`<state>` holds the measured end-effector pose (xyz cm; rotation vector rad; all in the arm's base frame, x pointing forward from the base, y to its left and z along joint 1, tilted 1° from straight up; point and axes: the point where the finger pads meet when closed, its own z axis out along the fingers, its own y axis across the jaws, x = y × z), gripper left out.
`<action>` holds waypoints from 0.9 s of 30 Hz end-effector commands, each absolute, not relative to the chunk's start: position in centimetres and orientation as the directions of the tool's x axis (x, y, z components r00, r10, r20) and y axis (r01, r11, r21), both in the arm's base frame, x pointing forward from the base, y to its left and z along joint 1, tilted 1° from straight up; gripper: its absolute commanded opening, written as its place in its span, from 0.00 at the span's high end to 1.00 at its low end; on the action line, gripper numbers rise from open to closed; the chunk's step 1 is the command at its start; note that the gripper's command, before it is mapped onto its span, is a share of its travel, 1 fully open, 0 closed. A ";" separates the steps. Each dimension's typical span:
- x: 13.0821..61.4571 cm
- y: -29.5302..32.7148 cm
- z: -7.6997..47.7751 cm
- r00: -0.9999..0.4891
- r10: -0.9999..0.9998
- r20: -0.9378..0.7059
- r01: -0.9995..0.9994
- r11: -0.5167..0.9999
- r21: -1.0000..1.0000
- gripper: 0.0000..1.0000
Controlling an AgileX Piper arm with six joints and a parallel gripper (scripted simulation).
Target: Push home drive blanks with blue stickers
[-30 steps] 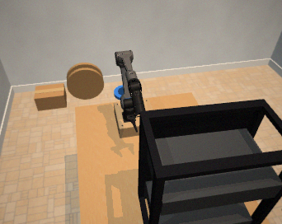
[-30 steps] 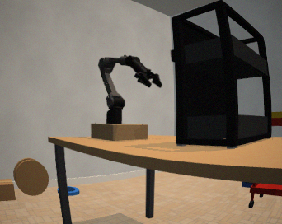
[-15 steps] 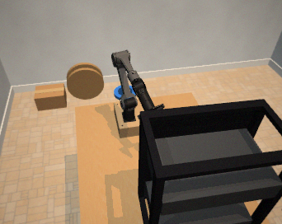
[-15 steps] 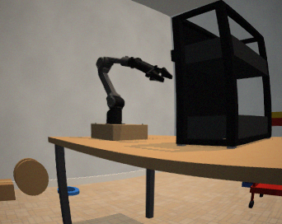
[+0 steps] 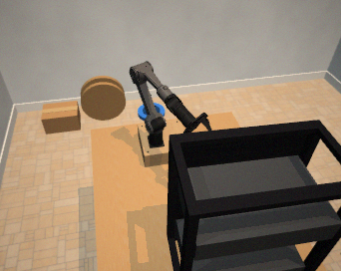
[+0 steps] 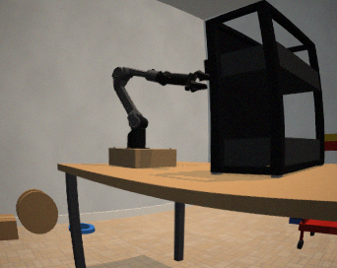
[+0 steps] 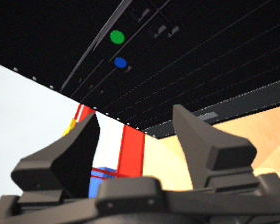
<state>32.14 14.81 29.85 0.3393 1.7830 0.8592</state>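
The black rack (image 5: 261, 189) stands on the wooden table, also in the exterior view (image 6: 263, 94). In the wrist view its chassis front (image 7: 156, 55) fills the top, with a green sticker (image 7: 117, 37) and a blue sticker (image 7: 120, 62) on two neighbouring blanks. Other stickers are out of view. My gripper (image 7: 135, 117) is open and empty, fingers spread, a short way from the chassis front. It shows in the top view (image 5: 201, 121) near the rack's upper front edge and in the exterior view (image 6: 199, 81) just off the rack's front.
The arm's base sits on a wooden block (image 5: 152, 146) on the table. On the floor lie a cardboard box (image 5: 61, 116), a round wooden disc (image 5: 102, 97) and a blue ring (image 5: 151, 111). A red and yellow cart (image 6: 322, 227) stands beyond the table.
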 end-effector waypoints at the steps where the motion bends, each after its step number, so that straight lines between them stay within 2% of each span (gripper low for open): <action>1: 32.0 15.3 30.7 -0.354 0.660 -0.663 -0.175 0.650 0.740 0.00; 8: 31.4 15.7 32.9 -0.280 0.823 -0.494 -0.165 0.466 0.870 0.00; 10: 31.4 15.7 32.9 -0.280 0.823 -0.494 -0.165 0.466 0.870 0.00; 23: 29.9 13.8 33.5 -0.132 0.973 -0.187 -0.093 0.176 0.980 0.00; 27: 29.6 13.4 33.3 -0.110 0.982 -0.153 -0.081 0.144 0.986 0.00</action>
